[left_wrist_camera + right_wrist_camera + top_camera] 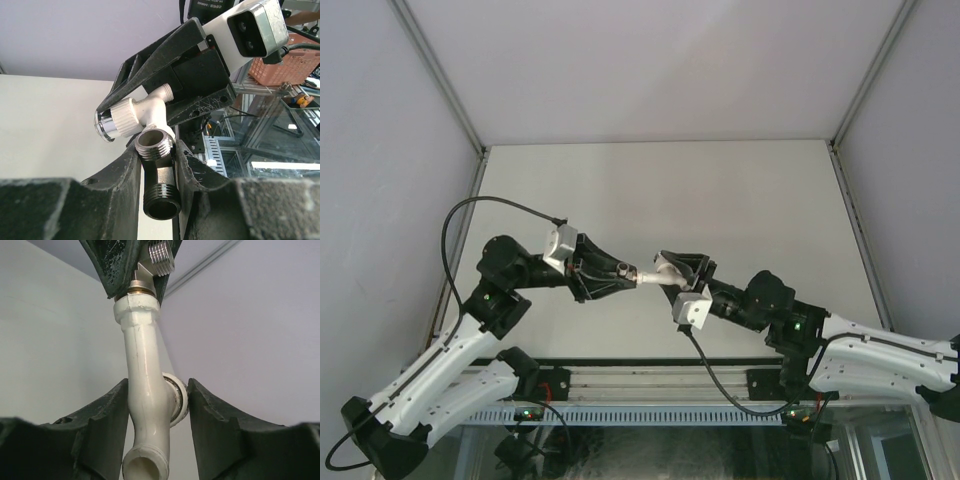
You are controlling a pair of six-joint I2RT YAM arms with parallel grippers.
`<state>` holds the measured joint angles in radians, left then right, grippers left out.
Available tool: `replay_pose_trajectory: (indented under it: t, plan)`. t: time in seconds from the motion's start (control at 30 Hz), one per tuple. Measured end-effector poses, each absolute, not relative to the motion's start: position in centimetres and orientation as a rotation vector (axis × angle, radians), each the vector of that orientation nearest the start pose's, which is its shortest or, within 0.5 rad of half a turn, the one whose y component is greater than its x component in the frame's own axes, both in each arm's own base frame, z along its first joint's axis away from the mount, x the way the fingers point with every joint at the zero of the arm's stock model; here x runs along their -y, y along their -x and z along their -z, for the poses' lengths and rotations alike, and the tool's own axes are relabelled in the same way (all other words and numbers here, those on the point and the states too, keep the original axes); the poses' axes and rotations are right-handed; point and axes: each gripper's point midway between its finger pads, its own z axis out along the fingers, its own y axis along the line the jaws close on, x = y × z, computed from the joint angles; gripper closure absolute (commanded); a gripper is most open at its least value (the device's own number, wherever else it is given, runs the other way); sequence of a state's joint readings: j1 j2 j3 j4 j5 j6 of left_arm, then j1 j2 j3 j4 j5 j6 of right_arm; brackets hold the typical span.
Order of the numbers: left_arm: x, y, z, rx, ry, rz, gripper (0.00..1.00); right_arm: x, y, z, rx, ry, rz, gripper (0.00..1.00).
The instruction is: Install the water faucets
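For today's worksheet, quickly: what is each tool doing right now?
Left tool: closed on the dark metal fitting.
Right tool: closing on the white tap.

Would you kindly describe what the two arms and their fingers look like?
The left arm and right arm share white shell links and black joints, each with a small green light. A white boxy camera sits on each wrist, fed by a black cable. The fingers are matte black, tapered and scuffed.
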<state>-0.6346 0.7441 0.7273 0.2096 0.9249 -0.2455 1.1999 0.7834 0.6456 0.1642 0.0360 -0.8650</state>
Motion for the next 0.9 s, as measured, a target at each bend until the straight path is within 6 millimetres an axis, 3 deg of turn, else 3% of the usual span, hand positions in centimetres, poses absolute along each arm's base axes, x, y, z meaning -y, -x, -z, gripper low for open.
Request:
replay_pose_trajectory:
  t: [0.13,0.4,0.67,0.9]
  plan:
    - [26.5,-11.2,-34.2,-1.181,-1.083,1.333,1.0,-29.6,-15.5,-30.9,-0.811,1.303,-0.242,0.71]
    - [26.5,-11.1,-34.2,-1.179,-1.089,1.338,1.0,-29.4,-15.1,-30.9,-0.824,1.298,-0.298,0.9]
    - [26.4,-11.1,-33.2,-1.21,-1.107,1.311,1.0,-29.5,-14.6,-29.6,-0.913,1.338,-0.446,0.99]
    - [26.2,-11.0,-32.4,-1.239,-1.121,1.297,0.98,-29.4,-14.2,-29.0,-0.985,1.339,-0.558,1.0]
